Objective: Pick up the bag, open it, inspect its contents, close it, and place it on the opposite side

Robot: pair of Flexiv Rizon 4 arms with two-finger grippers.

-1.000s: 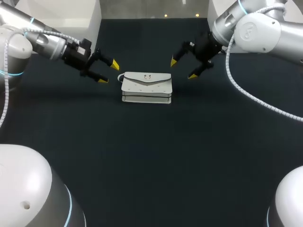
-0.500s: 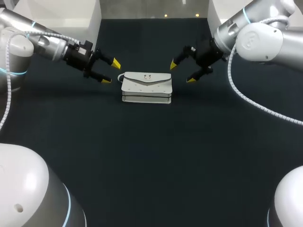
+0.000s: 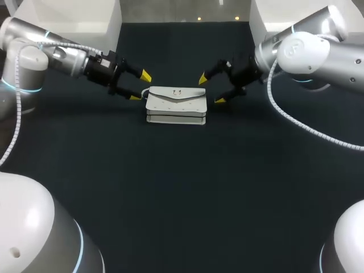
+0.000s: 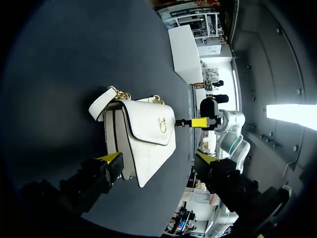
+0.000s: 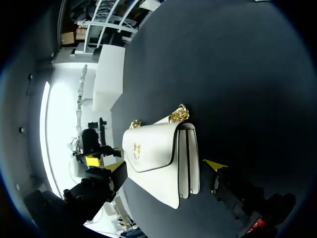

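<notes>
The bag lies flat on the dark counter in the upper middle of the frame, flap side up. The left gripper is just off its upper left corner and the right gripper just off its upper right. Both grippers are spread wide and hold nothing; neither touches the bag. It is a small white envelope-style purse with a boxy, layered body, a pointed flap edged in dark piping, and a small gold clasp at the flap's centre. A gold chain and a short white strap sit at its far edge. The skin looks smooth, like leather or an imitation. We judge that it will be light and fairly stiff, keeping its shape when lifted, though the smooth surface may slide against the yellow tips. The chain is loose and would likely swing or snag. We would take the body across its two short ends, where the walls look firmest. One gripper could then steady it while the other lifts the flap by its pointed lower edge near the clasp.
</notes>
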